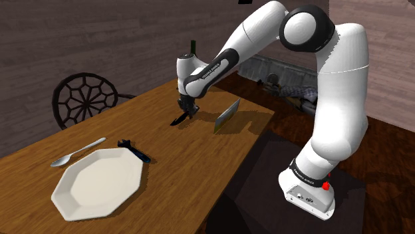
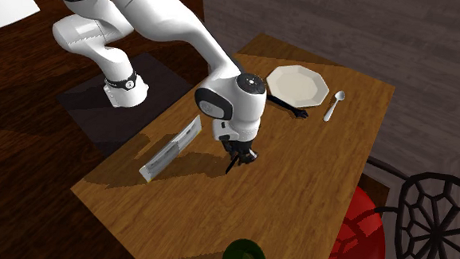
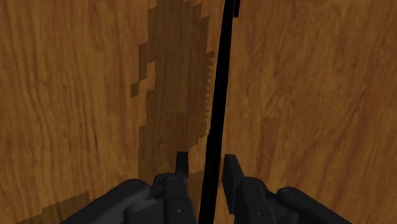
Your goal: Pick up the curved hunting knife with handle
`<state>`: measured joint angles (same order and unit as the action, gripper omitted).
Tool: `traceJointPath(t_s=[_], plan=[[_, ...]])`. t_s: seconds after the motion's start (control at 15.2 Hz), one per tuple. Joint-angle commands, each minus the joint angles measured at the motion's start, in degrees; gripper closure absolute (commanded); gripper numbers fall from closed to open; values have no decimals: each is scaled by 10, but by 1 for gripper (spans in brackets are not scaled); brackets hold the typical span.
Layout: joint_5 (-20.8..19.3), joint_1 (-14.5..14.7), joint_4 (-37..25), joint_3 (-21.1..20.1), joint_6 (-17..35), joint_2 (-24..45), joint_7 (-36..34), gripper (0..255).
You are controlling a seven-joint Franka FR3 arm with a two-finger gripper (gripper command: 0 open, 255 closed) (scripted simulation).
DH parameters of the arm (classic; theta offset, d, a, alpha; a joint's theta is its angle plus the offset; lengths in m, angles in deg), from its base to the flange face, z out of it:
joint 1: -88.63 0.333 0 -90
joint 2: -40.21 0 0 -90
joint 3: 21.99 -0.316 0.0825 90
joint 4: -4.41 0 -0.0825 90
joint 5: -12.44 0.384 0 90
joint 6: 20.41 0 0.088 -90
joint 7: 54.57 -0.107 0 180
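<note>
Two black fingers (image 3: 181,175) clamp the thin black curved knife (image 3: 219,95) over the wooden bench (image 3: 305,95); probably stiff, light, slippery: grip the handle.

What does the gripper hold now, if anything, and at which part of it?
The gripper clasps the black knife near one end, edge-on between its fingers; handle or blade there cannot be told.

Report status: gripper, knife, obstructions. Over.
Gripper shut on the black knife. Knife looks lifted off the wooden table, its shadow offset beside it. Cleaver nearby, apart from both; nothing blocking.
</note>
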<state>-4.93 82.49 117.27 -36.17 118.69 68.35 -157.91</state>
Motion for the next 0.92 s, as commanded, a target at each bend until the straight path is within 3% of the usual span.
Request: traceJointPath(t_s=[0.0,0.86], plan=[[0,-1,1,0,7,4,0,255],[34,-14,-6,-20,-67,-66,27,255]])
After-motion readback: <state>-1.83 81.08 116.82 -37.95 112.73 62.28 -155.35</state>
